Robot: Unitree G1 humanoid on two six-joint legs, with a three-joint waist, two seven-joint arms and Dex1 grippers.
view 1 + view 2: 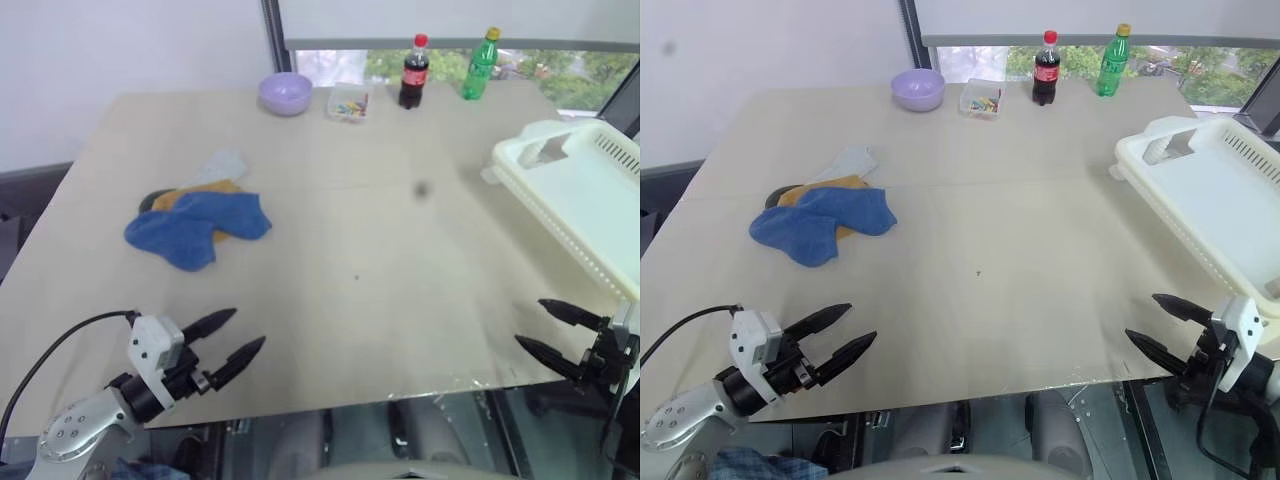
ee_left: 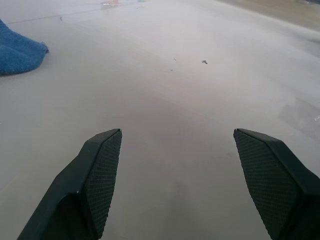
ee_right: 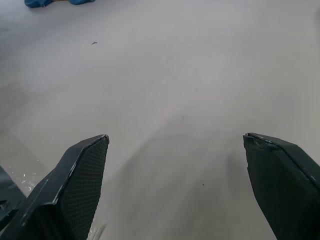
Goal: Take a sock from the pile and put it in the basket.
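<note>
A broad stretch of the pale beige surface (image 1: pixel 380 270) lay bare between the small heap of blue, mustard, grey and dark socks (image 1: pixel 197 220) on the left and the large cream-white slotted plastic basket (image 1: pixel 580 190) at the right edge. The only other obstacles lined the far edge, well apart from both: a lilac bowl (image 1: pixel 285 93), a small clear box (image 1: pixel 348 104), a dark cola bottle (image 1: pixel 414 72) and a green bottle (image 1: pixel 480 64).

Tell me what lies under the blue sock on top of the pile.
Under the blue sock a mustard yellow sock pokes out, with a pale grey sock and a dark one behind it. How far each reaches under the blue one is covered.
</note>
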